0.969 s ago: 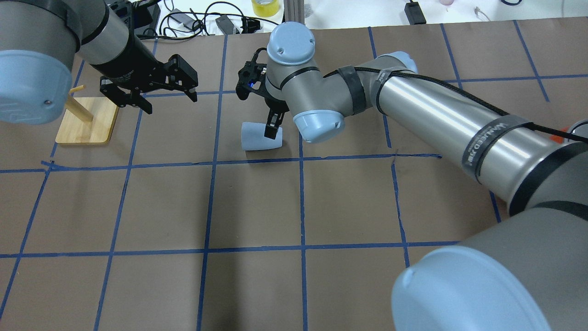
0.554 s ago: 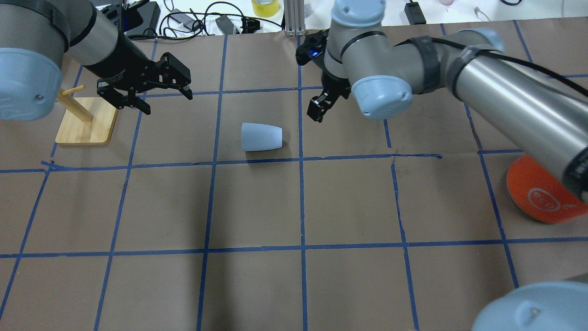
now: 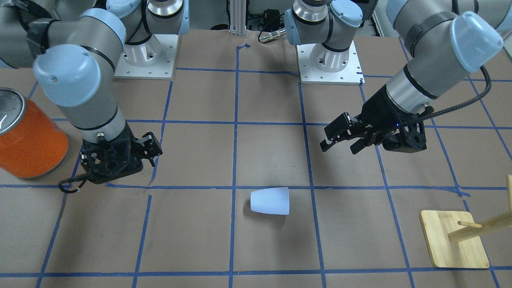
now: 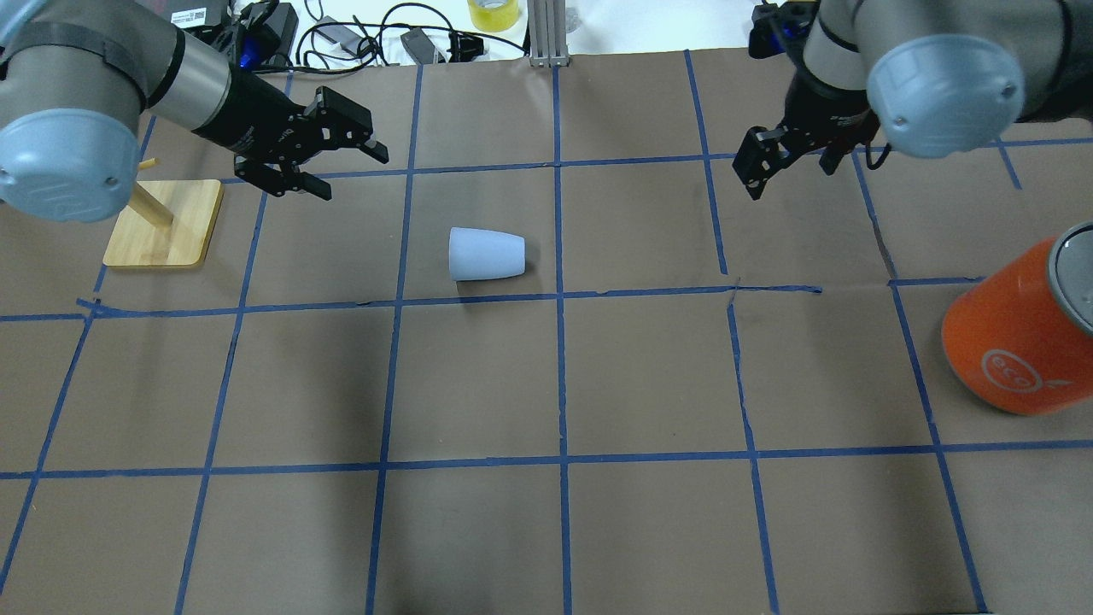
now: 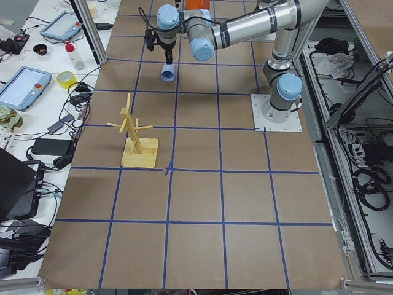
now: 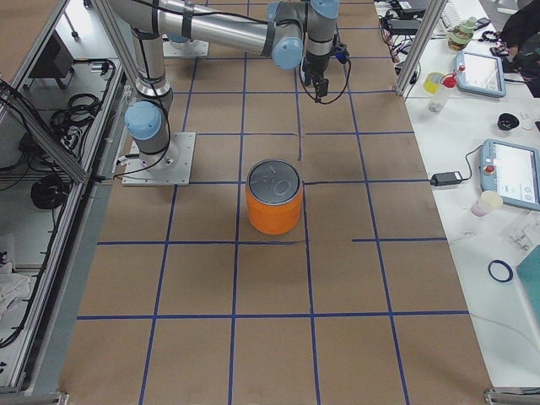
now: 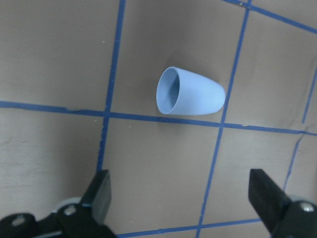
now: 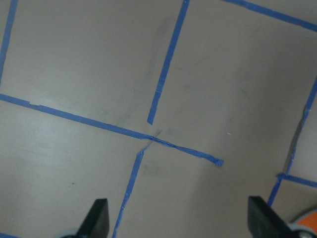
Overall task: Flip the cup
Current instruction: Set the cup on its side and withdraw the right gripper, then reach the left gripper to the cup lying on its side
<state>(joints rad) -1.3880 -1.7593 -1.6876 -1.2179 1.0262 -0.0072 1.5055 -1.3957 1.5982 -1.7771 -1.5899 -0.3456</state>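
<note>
**Right gripper (image 4: 790, 175) has backed off, cup (image 4: 486, 254) not flipped**

Right gripper is wide open and holds nothing. A second ago its fingers were down at the cup's narrow end. Now it sits well off toward the far right of the table (image 4: 546, 530), and its wrist view shows only paper, tape and the orange canister's edge.

The cup hasn't budged. It's in the same spot, lying on its side near the middle of the table, just on the far side of a blue tape line (image 4: 598, 295). The wide rim points toward the robot's left.

Left gripper (image 4: 350, 171) is also wide open and empty, hanging near the wooden rack (image 4: 162, 224). It has nudged slightly toward the cup. In its wrist view the cup lies ahead between the fingers, with the open mouth visible.

My read:
- The right arm's contact gave no usable flip, so the task isn't done.
- This looks like a handoff to the left arm, which has the rim side facing it.
- Risk: the tapered cup rolls away if pushed instead of pinched.

The orange canister (image 4: 1016, 342) is well clear.
</note>
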